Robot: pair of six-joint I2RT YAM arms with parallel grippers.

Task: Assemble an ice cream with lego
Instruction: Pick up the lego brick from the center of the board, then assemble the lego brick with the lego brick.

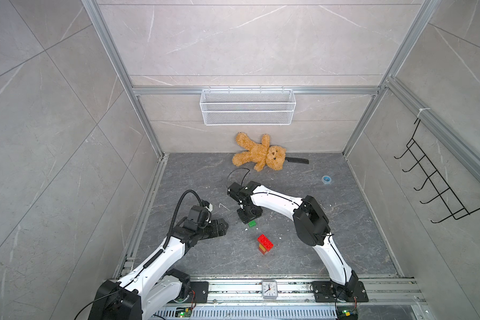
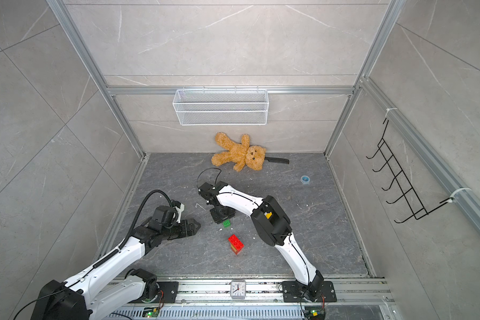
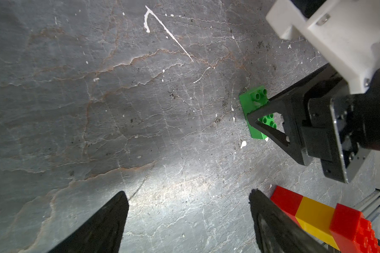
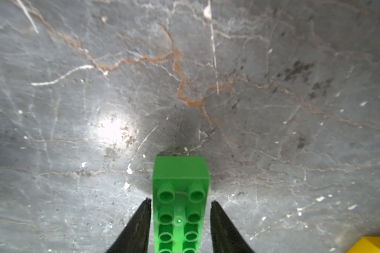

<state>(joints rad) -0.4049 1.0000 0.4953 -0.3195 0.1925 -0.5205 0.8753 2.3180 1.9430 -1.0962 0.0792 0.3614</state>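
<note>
R gripper straddles long green brick, studs-up on table mid-scene just beyond red-yellow-red stem, jaws barely apart w/ slim gaps each side, prob. not gripping; L gripper hovers left, wide open, empty, prob. to steady stem for the join.

A brown teddy bear sprawled at the far edge of the dark, veined surface, against the back wall. A slim black object, possibly a knife, stuck out from beside its head. A small blue ring lay well apart from it. A white wire basket hung above the bear, and a black hook rack hung on the side wall. A small clock stood on the front rail.
</note>
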